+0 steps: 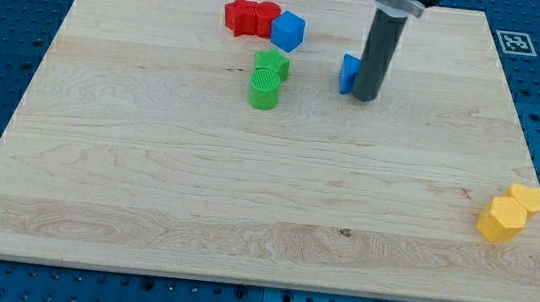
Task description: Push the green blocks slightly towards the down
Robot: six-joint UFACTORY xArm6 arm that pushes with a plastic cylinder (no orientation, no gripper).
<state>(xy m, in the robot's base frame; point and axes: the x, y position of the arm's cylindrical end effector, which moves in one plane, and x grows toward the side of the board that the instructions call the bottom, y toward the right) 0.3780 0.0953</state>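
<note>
The single camera view looks down on a pale wooden counter [145,188] set on a blue perforated base [1,32].

Count of blocks: two green, two red, two blue, two yellow, eight in all. The two green blocks [269,79] touch one another, one just above the other, in the upper middle of the counter; the upper one is star-shaped, the lower one a round cylinder. Just above them sit the two red blocks [251,16], pressed together so that their outlines merge, with a blue cube [288,30] touching them on the view's right. A second blue block [349,74] stands further to the view's right, partly hidden behind the rod. The two yellow blocks [510,211], one a hexagon and the other a heart, touch each other near the counter's right edge, well apart from everything else.

There is no claw on this arm, only a dark rod. My tip [365,99] rests right beside the half-hidden blue block, to the view's right of the green pair and apart from it. The rod's upper mount is cut off by the view's top. A printed marker [514,42] lies by the counter's top right corner.
</note>
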